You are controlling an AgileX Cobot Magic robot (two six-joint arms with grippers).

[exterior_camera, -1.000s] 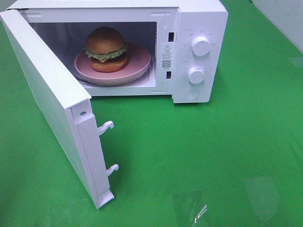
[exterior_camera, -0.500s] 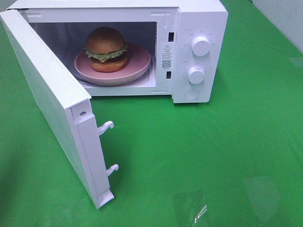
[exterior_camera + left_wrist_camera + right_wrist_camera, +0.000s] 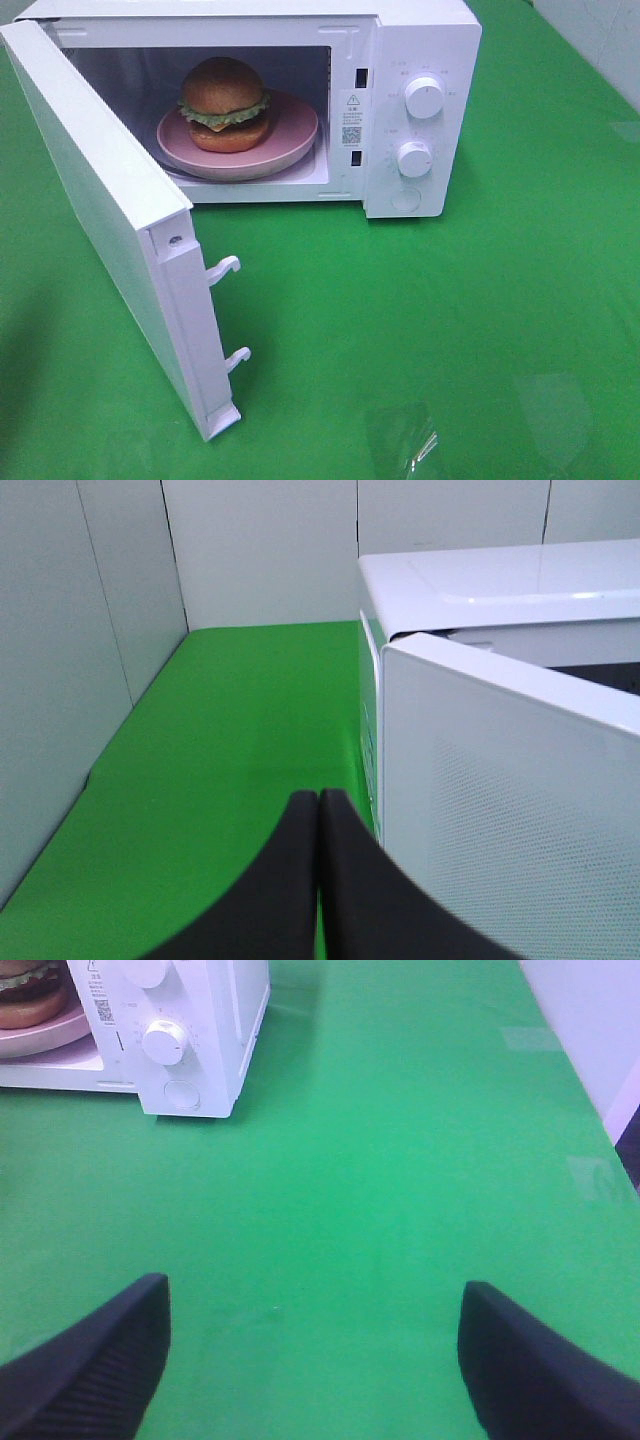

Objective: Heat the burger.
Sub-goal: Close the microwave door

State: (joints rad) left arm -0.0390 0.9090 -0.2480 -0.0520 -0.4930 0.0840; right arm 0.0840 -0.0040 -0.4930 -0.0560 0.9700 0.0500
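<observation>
On the green worktop, your burger sits on the pink plate inside the open microwave. Your left pincer, pressed shut, hangs beside the door, likely to push it closed; your right pincer gapes wide, empty.

Setting: a staged test bench in a lab-type room. Evidence — one flat, bright green sheet covers the whole tabletop, edge to edge. Pale grey wall panels with vertical seams stand right at the table's edges and box it in. A white microwave sits directly on the sheet — a household appliance on a bench. Clear, glossy, tape-like patches are stuck flat on the sheet.
</observation>
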